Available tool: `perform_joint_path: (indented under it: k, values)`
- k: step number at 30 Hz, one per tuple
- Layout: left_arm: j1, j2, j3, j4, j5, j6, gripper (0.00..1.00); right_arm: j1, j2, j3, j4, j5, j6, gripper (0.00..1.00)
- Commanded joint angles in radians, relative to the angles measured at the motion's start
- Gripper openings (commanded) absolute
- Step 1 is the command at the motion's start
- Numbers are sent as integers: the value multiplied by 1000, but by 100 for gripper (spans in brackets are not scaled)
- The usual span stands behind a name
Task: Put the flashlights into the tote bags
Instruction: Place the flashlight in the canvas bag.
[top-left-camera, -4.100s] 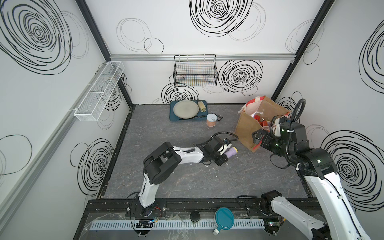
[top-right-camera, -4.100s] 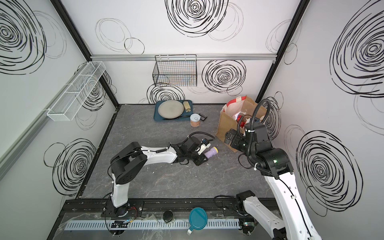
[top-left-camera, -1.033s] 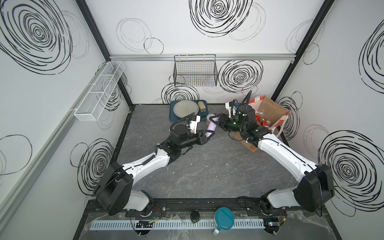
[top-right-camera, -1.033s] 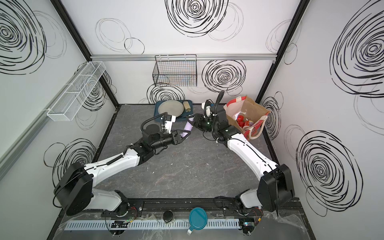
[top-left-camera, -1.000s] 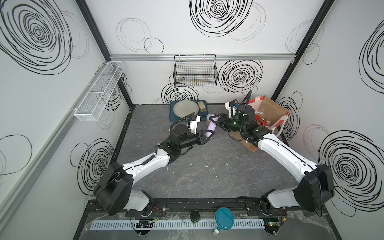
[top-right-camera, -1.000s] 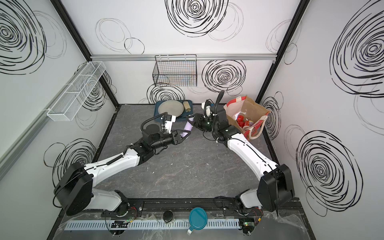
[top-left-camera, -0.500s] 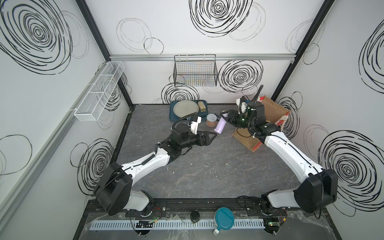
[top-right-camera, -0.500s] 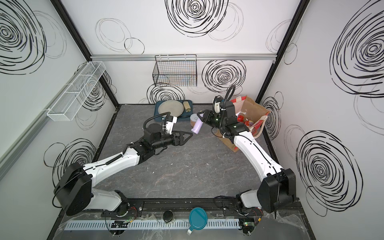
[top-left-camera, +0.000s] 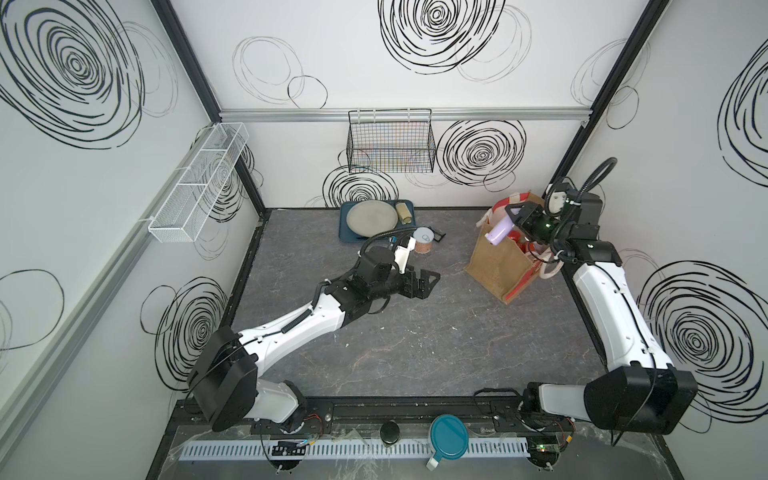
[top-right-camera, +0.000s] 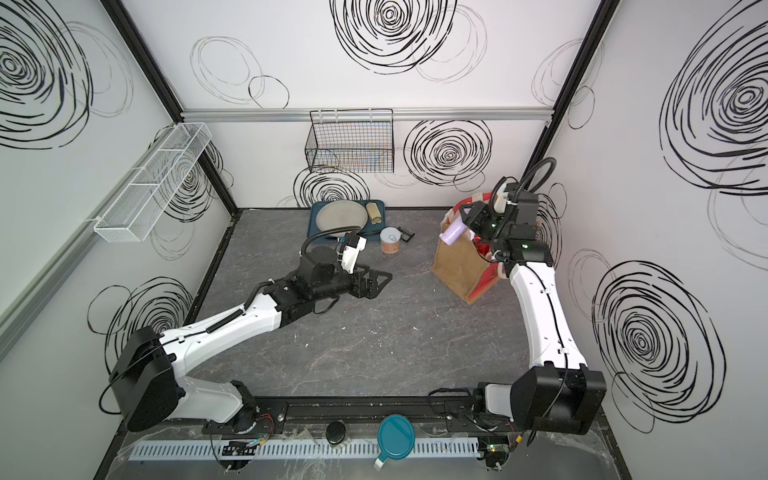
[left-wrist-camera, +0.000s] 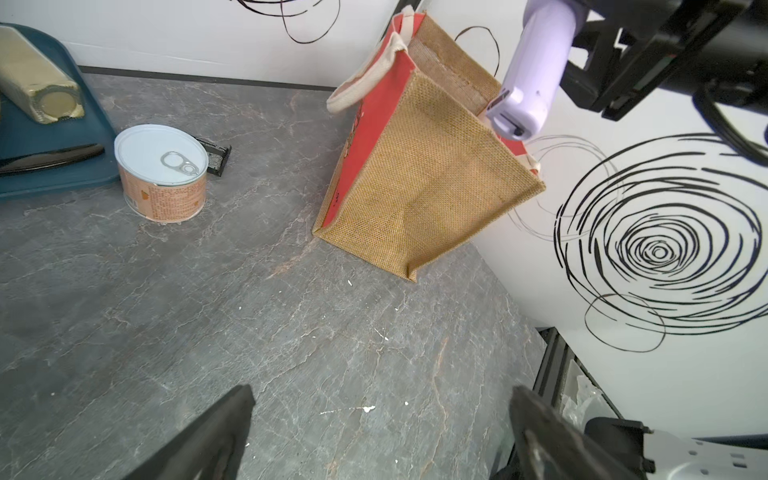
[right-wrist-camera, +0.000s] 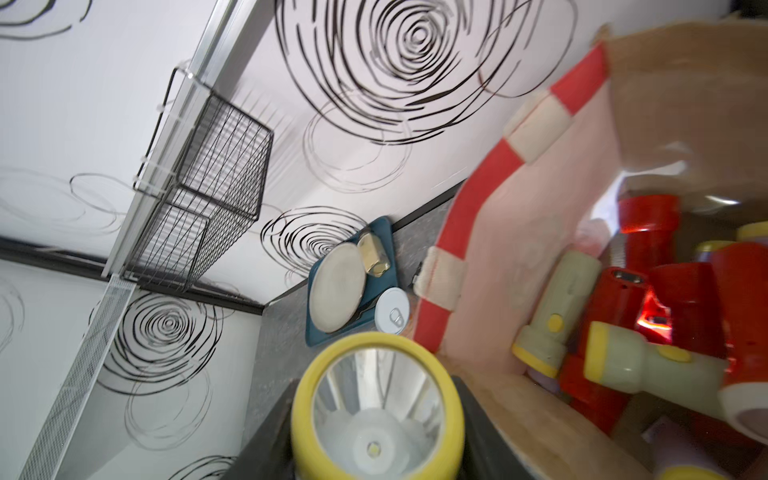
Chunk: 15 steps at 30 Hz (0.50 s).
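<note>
My right gripper (top-left-camera: 515, 218) is shut on a lilac flashlight (top-left-camera: 500, 230) with a yellow head (right-wrist-camera: 376, 409). It holds it in the air over the left rim of the brown jute tote bag (top-left-camera: 498, 266), tail pointing down and left. Inside the tote bag (right-wrist-camera: 540, 232) lie several flashlights, red ones (right-wrist-camera: 648, 232) and pale green ones (right-wrist-camera: 557, 311). My left gripper (top-left-camera: 430, 278) hangs open and empty over the middle of the table, well left of the bag (left-wrist-camera: 415, 187). Between its fingers (left-wrist-camera: 232, 419) only the grey tabletop shows.
A tin with a white lid (top-left-camera: 424, 245) stands left of the bag, with a small black item (top-left-camera: 438, 237) beside it. Behind it a teal tray (top-left-camera: 345, 232) carries a plate and a beige cylinder. A black wire basket (top-left-camera: 390, 141) hangs on the back wall and a white wire shelf (top-left-camera: 199, 183) on the left wall.
My left gripper opened and let go of the lilac flashlight, then drew back toward the table's middle. My right gripper carried the flashlight to the right, up over the bag.
</note>
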Motion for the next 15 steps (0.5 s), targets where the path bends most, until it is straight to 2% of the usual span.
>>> perform_joint_path:
  k: [1,7,15]
  values:
    - [-45,16,54,-39,-50,68,99,-84,0,49,22,-51,24,0]
    - [-104,40,76,-57,-62,77,99,-178,55,85,42,-42,-3,0]
    - [-138,46,101,-81,-82,76,99,-188,157,97,101,39,-40,0]
